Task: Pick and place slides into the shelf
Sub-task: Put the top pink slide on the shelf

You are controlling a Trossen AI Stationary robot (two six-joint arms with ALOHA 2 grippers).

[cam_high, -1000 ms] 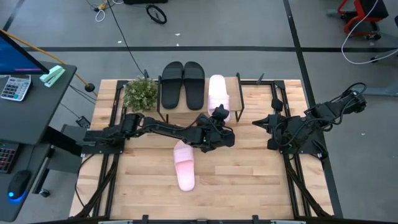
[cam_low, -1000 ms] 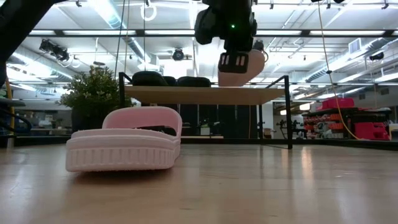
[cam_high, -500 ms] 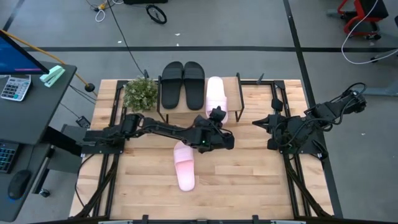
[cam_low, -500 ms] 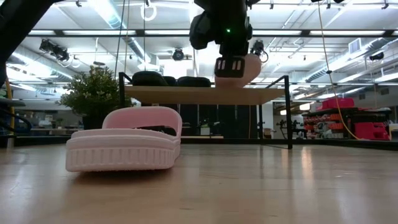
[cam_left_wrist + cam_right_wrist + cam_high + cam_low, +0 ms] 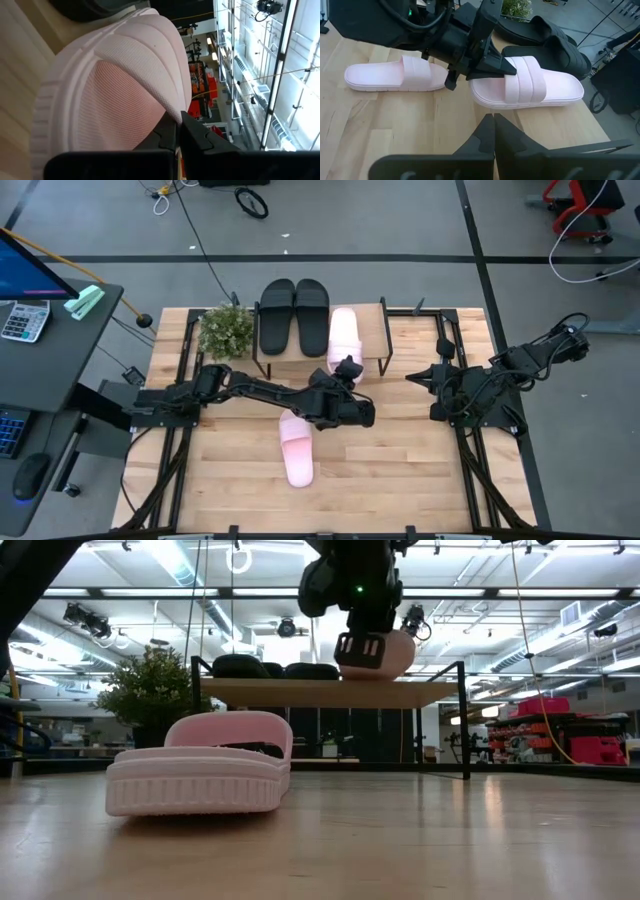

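Observation:
My left gripper (image 5: 347, 368) is shut on a pale pink slide (image 5: 343, 332) over the shelf (image 5: 372, 330), just right of the two black slides (image 5: 277, 315) (image 5: 311, 315) lying on the wooden top board. In the low view this pink slide (image 5: 385, 652) sits at the board (image 5: 300, 692); whether its sole rests on it I cannot tell. The second pink slide (image 5: 296, 445) lies sole-down on the table, close to the low camera (image 5: 200, 765). My right gripper (image 5: 412, 377) waits shut at the table's right side. My left gripper pinches the pink slide's broad strap at its near edge (image 5: 507, 66) between the two fingers (image 5: 492, 67). The fingers come from the table's near side, along the slide's length. The slide with its strap (image 5: 150, 100) takes up about the left half of the left wrist view; it stays level at the shelf board.
A potted plant (image 5: 225, 330) stands at the shelf's left end. The shelf's black legs (image 5: 465, 720) rise from the tabletop. Bare slatted wood lies near and right of the loose pink slide. A desk with a calculator (image 5: 22, 320) stands off the table's left.
My left gripper has carried the pink slide a little toward the table's left and down, closer to the black slides and to the shelf's board. It has stayed shut on the strap. The other slides and my right arm have kept still.

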